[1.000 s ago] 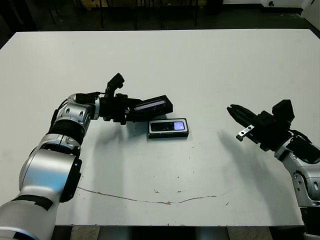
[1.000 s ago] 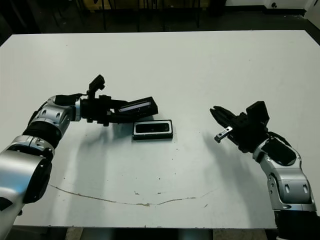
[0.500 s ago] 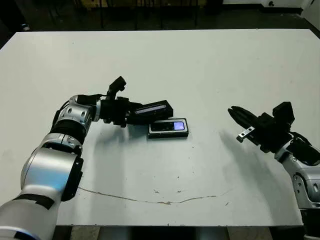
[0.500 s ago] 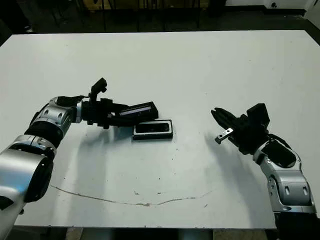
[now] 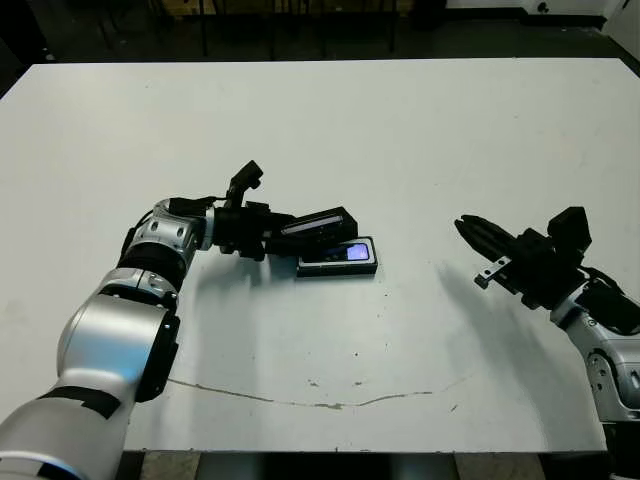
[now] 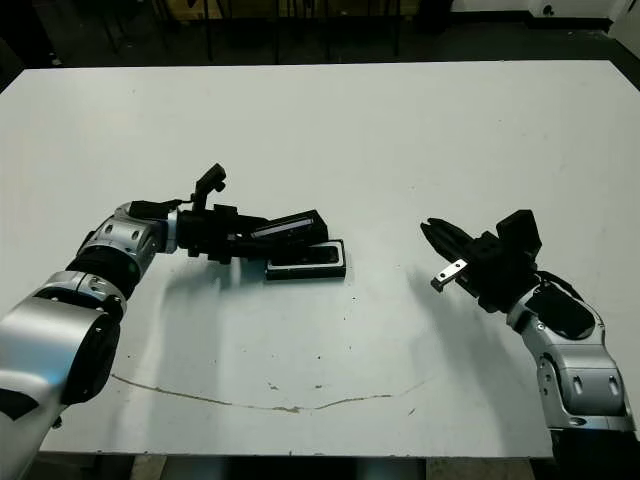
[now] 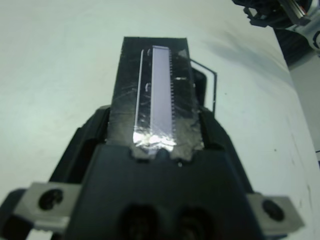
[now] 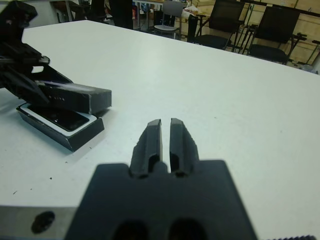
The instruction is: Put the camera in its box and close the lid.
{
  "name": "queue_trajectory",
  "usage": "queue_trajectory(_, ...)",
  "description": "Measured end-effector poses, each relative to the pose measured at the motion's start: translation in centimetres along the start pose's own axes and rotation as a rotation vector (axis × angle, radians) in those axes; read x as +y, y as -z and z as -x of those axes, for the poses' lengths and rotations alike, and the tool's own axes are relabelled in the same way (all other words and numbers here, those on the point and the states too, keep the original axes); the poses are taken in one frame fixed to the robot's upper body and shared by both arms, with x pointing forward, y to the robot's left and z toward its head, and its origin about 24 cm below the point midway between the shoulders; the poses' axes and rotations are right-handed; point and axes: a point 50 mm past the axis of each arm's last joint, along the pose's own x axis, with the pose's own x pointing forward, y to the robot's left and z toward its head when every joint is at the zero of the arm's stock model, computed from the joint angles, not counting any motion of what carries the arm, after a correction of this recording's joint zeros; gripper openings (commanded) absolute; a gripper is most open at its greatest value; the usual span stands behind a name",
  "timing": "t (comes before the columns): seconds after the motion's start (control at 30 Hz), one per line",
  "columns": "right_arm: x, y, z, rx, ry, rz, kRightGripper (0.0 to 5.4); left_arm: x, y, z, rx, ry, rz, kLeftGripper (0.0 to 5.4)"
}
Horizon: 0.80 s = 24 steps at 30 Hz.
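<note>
One offset decides the closing move — lid (image 5: 318, 222) clamped in the left gripper (image 5: 285, 227), tilted, its far end over the back-left part of the box (image 5: 338, 266), not yet square with it. Camera (image 5: 340, 254) already lying in the box near table centre, screen glowing. Long axes roughly parallel, running left to right. Right gripper (image 8: 165, 140) well apart to the right — fingers nearly pressed together, grasping nothing. Left arm clearly nearer.
</note>
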Motion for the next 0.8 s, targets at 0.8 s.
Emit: queue_trajectory(0.8,-0.08,0.10,0.11,0.003,0.001,-0.002,0.00,-0.58,0.05,-0.07,0.043,0.108,-0.065,2.76)
